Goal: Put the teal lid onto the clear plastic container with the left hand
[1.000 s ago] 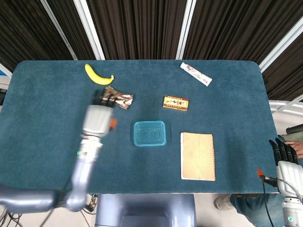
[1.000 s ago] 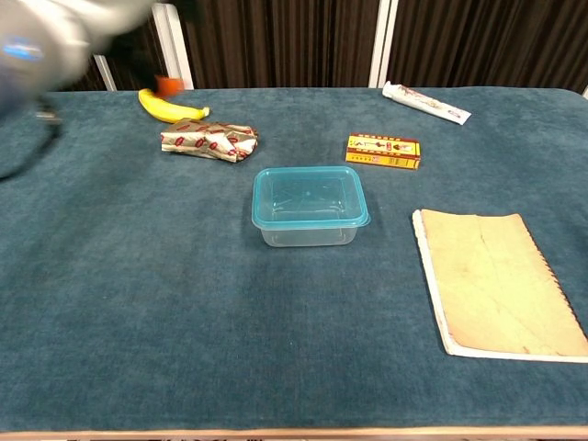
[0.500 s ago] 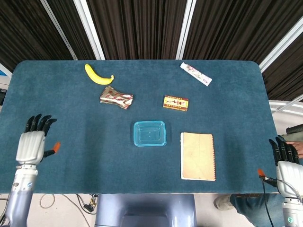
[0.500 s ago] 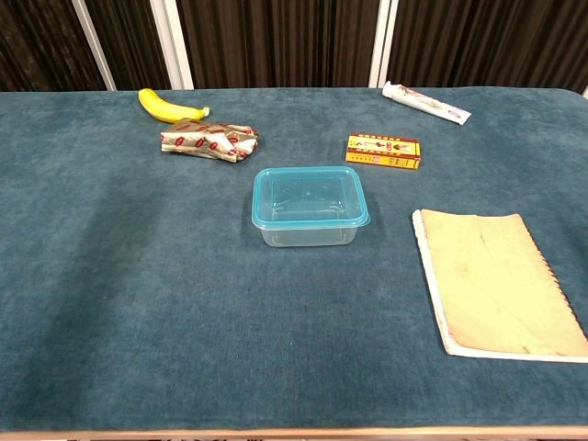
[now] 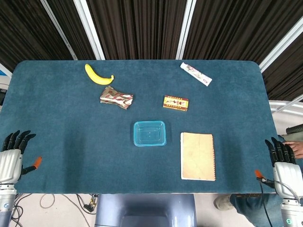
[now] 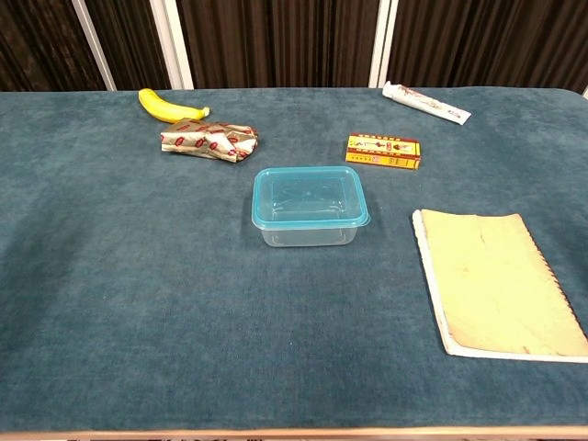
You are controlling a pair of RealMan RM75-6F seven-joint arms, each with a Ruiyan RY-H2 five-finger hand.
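Observation:
The clear plastic container (image 5: 149, 133) (image 6: 309, 209) stands at the middle of the table with the teal lid (image 6: 309, 196) sitting on top of it. My left hand (image 5: 11, 159) hangs at the table's near left corner, fingers spread, holding nothing, far from the container. By the near right corner is my right hand (image 5: 282, 163), fingers straight and apart, empty. Neither hand shows in the chest view.
A banana (image 5: 97, 75) and a foil snack wrapper (image 5: 116, 97) lie at the back left. A small yellow-red box (image 5: 175, 102) lies behind the container, a tube (image 5: 195, 74) at the back right. A tan notebook (image 5: 197, 156) lies right of the container.
My left hand has drawn back from near the wrapper to the table's near left corner, empty. The lidded container and right hand have not moved.

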